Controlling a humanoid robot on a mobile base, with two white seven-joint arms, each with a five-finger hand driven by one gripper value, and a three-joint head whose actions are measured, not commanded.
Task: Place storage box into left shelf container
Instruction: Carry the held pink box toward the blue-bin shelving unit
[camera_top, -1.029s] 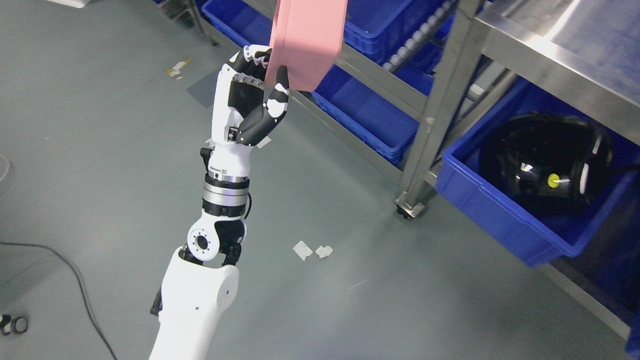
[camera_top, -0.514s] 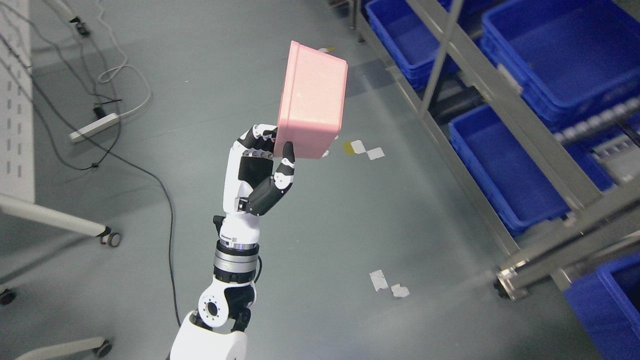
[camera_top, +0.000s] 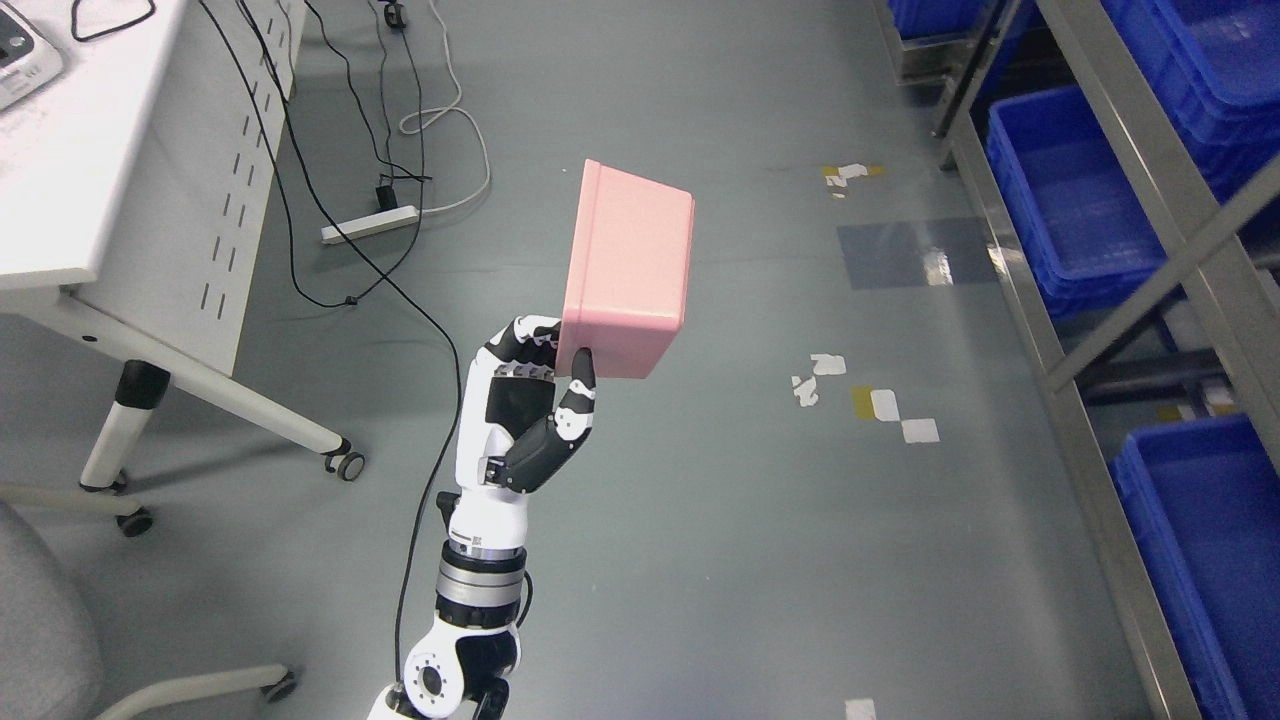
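The left robot hand (camera_top: 525, 405) is gripping the pink storage box (camera_top: 628, 272) at its lower corner, thumb pressing one side, fingers curling behind. The smooth, matte, round-edged box is hanging tilted above the grey floor (camera_top: 700, 560), well apart from the blue shelf containers (camera_top: 1070, 200) at right.

Grey floor (camera_top: 700, 560) w/ bits of white and yellow tape (camera_top: 885, 405) stuck down mid-right. White desk (camera_top: 90, 170) top left, perforated side panel, legs on casters (camera_top: 348, 465). Black cables (camera_top: 330, 230) run across to a white power strip (camera_top: 368, 224) lying on the floor. Grey chair (camera_top: 40, 630) edge at bottom left.
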